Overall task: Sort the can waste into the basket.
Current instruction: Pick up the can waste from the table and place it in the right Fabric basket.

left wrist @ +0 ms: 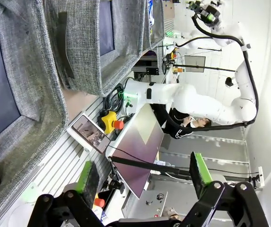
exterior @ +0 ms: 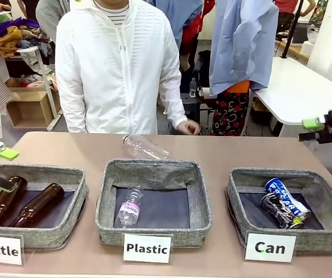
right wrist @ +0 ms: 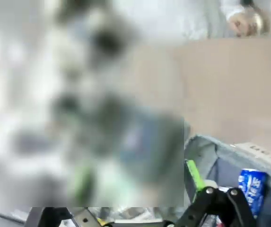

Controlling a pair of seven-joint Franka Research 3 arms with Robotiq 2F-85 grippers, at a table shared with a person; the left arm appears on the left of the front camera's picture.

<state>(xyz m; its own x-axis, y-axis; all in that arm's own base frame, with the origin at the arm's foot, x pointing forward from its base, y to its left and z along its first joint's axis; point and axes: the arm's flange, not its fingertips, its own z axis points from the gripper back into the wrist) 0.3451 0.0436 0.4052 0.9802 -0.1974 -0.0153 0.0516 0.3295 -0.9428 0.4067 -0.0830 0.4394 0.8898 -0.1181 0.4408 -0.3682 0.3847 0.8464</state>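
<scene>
Two dented cans lie in the grey basket (exterior: 235, 200) carded "Can" at the front right. One is a blue-and-white can (exterior: 280, 188), the other a dark black-and-silver can (exterior: 280, 209) just in front of it. My right gripper (exterior: 309, 130) hangs open and empty at the far right, above and behind that basket. In the blurred right wrist view the blue-and-white can (right wrist: 253, 189) shows inside the basket (right wrist: 211, 146), beyond my right gripper (right wrist: 136, 179). My left gripper (exterior: 4, 169) is open and empty at the far left; its left wrist view (left wrist: 144, 171) shows nothing between the fingers.
A clear plastic bottle (exterior: 145, 147) lies on the table near the person's hand (exterior: 189, 127). The middle "Plastic" basket (exterior: 105, 202) holds one clear bottle (exterior: 130, 207). Two brown glass bottles (exterior: 35, 205) lie in the "Bottle" basket (exterior: 73, 208), under my left gripper.
</scene>
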